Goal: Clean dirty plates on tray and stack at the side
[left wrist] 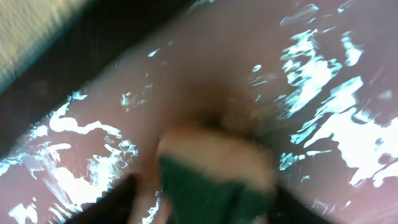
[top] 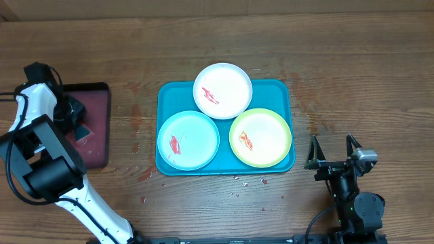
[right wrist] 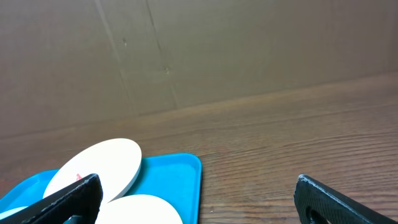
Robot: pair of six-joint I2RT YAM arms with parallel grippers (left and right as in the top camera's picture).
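The teal tray [top: 279,90] lies near the middle of the wooden worktop [top: 352,68] with 3 plates on it. The white plate [top: 222,90] is at the far side, its edge over the tray's far rim and its near edge just overlapping the other 2. The pale blue plate [top: 188,139] is at the near left and the yellow-green plate [top: 260,137] at the near right, side by side and almost touching. Each plate carries a red or orange smear. Pale specks [top: 239,179] dot the worktop just in front of the tray. Well to the left, a smaller maroon tray [top: 98,135] with a black rim lies apart from the teal one, and the left end effector [top: 74,116] is down over it. The left wrist view is blurred: it shows a wet, glossy maroon surface and a sponge [left wrist: 214,180], pale on 1 side and green on the other, right at the fingers, but I cannot tell whether they clamp it. The right end effector [top: 331,146] sits to the right of the teal tray, clear of it, fingers spread wide with nothing between them.
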